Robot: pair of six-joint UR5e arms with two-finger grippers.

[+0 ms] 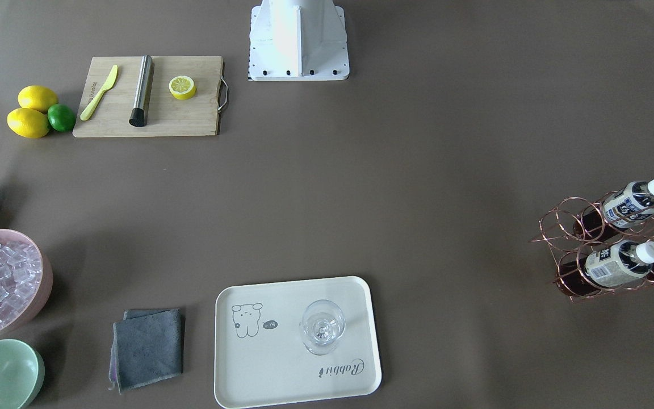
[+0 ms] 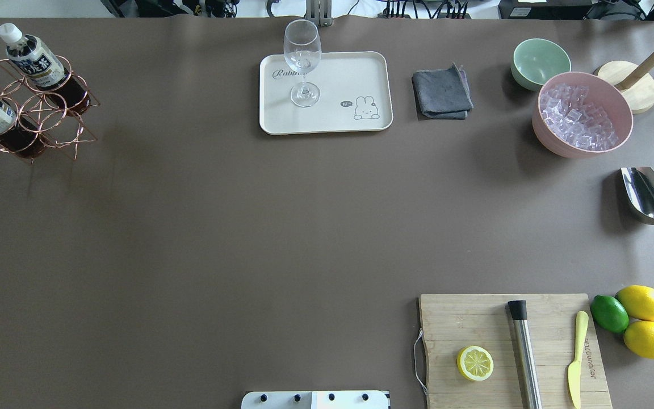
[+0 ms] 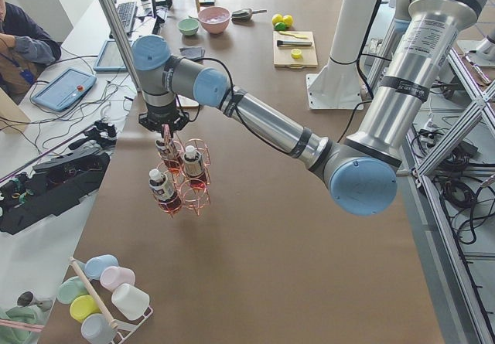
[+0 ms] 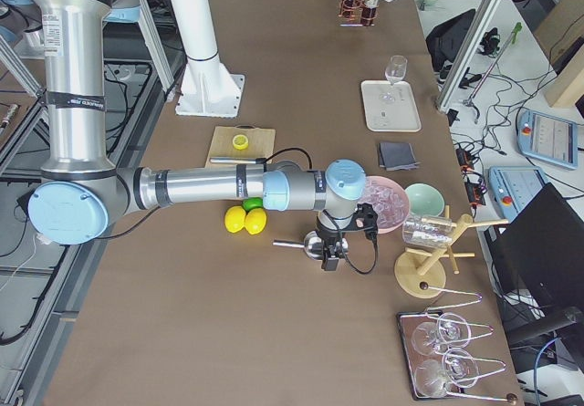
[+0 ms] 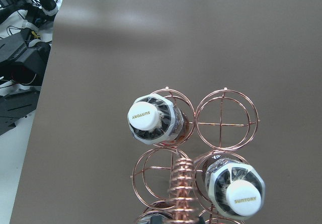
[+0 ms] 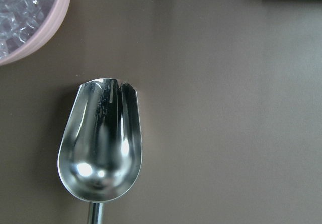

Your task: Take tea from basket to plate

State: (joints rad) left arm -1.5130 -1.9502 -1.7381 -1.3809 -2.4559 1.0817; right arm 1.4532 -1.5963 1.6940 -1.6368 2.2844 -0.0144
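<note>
Robotics lab: teach pendant [image 4: 549,139], cables [image 3: 456,193], aluminium framing [image 4: 473,41].

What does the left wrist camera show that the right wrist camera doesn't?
Only the left wrist camera: the basket from above, its coiled handle, and white-capped tea bottles in its rings. Only the right wrist camera: the metal scoop and the pink bowl rim with ice. Both: the brown table.
</note>
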